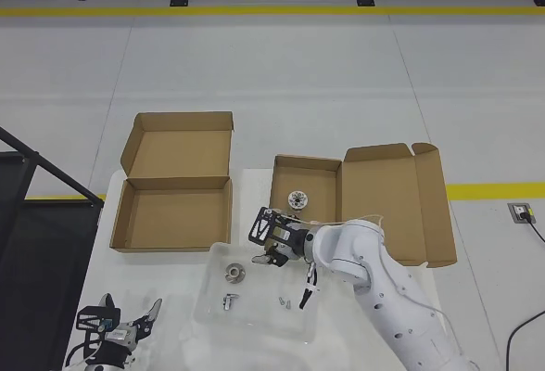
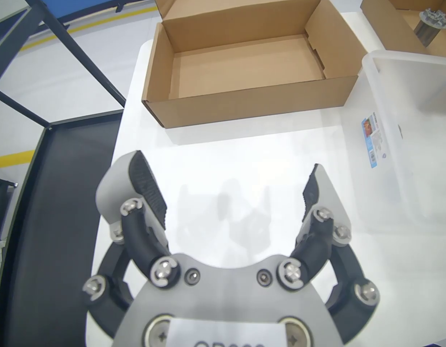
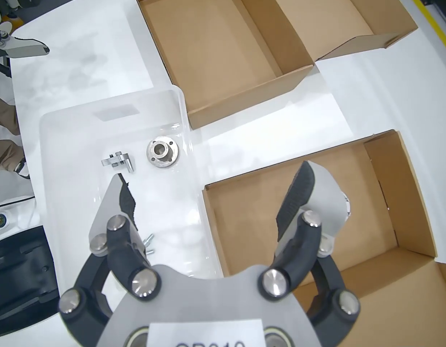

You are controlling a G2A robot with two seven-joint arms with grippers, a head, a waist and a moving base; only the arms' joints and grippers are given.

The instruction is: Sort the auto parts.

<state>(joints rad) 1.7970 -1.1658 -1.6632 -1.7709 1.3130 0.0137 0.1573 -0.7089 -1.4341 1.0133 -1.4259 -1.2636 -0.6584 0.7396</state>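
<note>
one flanged hub (image 3: 163, 150) lies in the clear bin (image 3: 64, 138); our spread, empty right gripper (image 3: 212, 178) over its rim may clip the wall, we fear

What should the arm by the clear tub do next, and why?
Probably shift the right gripper fully over the clear tub and lower it onto the round flanged part. Its fingers are open and empty, unsorted parts lie in the tub, and that one sits clear of the others.

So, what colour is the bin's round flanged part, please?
Round flanged part: silver-grey, best in right wrist view.
</note>
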